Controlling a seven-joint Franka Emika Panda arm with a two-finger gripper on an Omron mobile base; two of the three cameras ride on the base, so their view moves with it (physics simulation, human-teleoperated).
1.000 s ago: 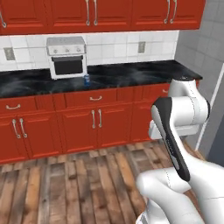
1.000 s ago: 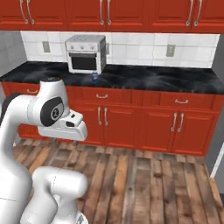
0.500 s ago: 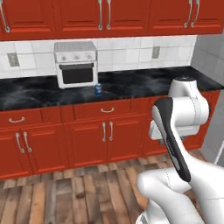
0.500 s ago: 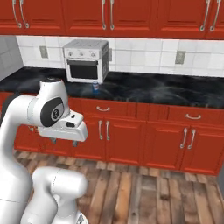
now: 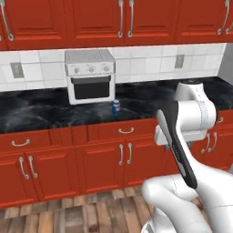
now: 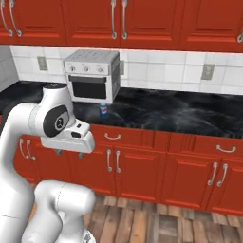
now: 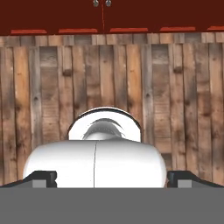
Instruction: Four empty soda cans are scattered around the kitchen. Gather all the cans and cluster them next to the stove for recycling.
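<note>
Blue can [image 5: 116,107] on the table [image 5: 41,113]
It stands just in front of the toaster oven [image 5: 90,76]; the pincer [image 7: 112,177] is released, empty, facing the wooden floor [image 7: 175,87].

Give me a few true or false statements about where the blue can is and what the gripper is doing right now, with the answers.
1. The blue can stands upright on the black counter. True.
2. The can sits inside the toaster oven. False: it stands on the counter in front of the oven's right corner.
3. The gripper is open, holding nothing. True.
4. The gripper points at the can. False: the hand view looks down at the wooden floor.
5. The cabinet doors under the counter are closed. True.
</note>
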